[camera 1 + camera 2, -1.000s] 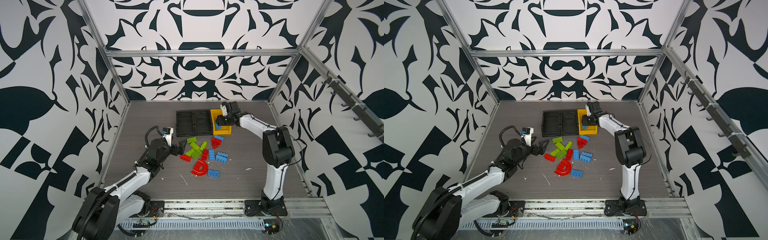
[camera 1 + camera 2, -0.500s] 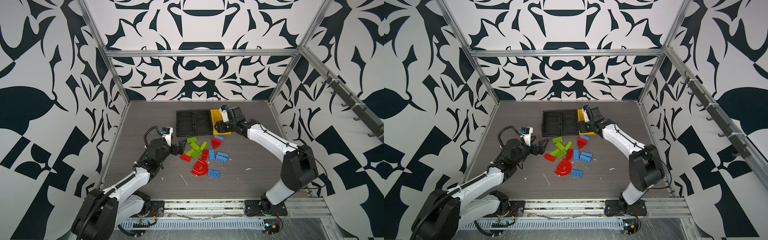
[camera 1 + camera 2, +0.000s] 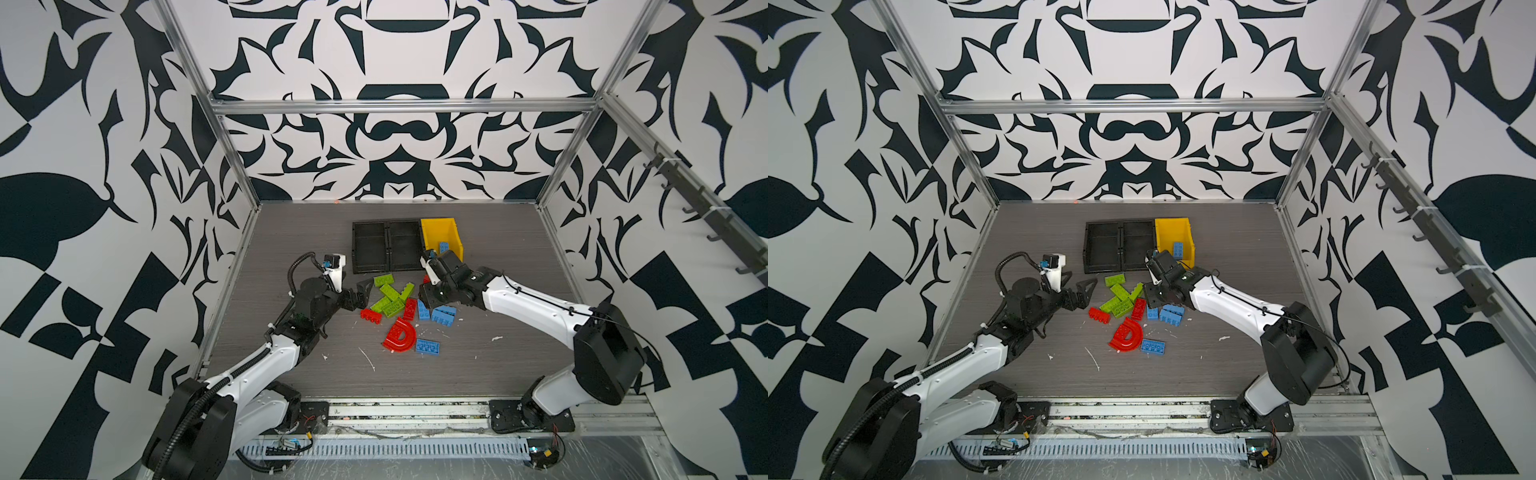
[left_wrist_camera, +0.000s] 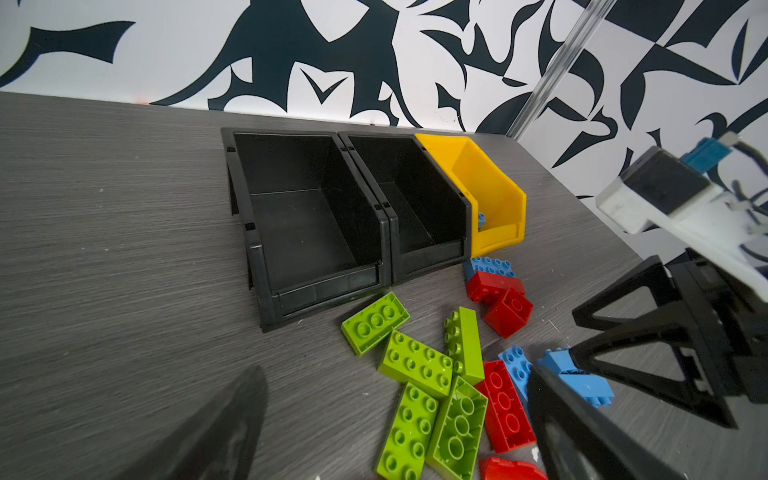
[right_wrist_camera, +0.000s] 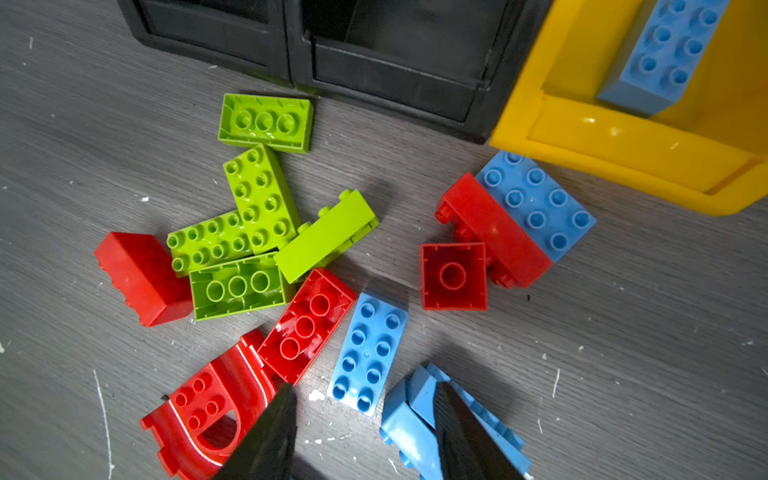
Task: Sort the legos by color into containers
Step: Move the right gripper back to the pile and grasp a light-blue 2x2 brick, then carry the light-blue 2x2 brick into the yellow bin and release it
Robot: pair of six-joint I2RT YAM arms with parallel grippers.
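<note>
Visitor: Where are the bricks now? I see only one put away.

Colleague: Yes, one light blue studded plastic brick point(image 5: 660, 54) lies inside the bright yellow open-top plastic bin point(image 3: 434, 230). All the others are on the grey wood-grain table top point(image 3: 291, 249), in a loose pile just in front of the three bins.

Visitor: And the two black ones?

Colleague: The middle black plastic bin point(image 4: 428, 257) and the end black plastic bin point(image 4: 324, 286) are both empty. The three touch in one row, I think so that each colour has its own place close to the pile.

Visitor: What does the right gripper point(image 5: 365, 386) do?

Colleague: It hovers low over a long light blue brick point(image 5: 368, 345), jaws partly apart, nothing between them. Probably blue is its job, because the yellow bin is on its side.

Visitor: And the left gripper point(image 3: 365, 294)?

Colleague: Its jaws stand wide apart and empty, just beside the lime green studded plastic bricks point(image 3: 390, 297). I guess green goes to a black bin near it. The red plastic bricks point(image 5: 307, 328) and the red half-round arch piece point(image 5: 195, 403) lie in the same pile. One red brick touches the green ones, so picking green may shift it.
</note>
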